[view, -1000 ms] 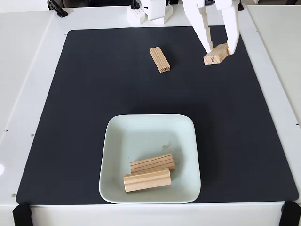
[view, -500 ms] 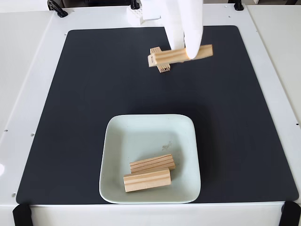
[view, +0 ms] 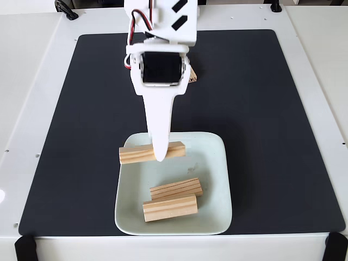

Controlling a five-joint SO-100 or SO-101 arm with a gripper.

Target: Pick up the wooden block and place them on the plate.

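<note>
**Block held over the plate's far rim**

Block (view: 151, 153) number three hangs crosswise in the gripper (view: 161, 155), pinched at its middle, above the far edge of the plate (view: 217, 163). Its left end reaches about to the plate's left rim.

Two blocks already lie side by side in the plate's near half: one (view: 176, 188) toward the middle, the other (view: 169, 208) close to the near rim. A fourth block (view: 191, 77) sits on the mat near its far edge, mostly hidden behind the arm.

The step in hand looks like the carry-in, just short of release. The next move likely calls for shifting the block a little toward the plate's centre and right, then lowering and letting go. The plate's far half is bare, so there is room; the risk is the left end catching the rim.
</note>
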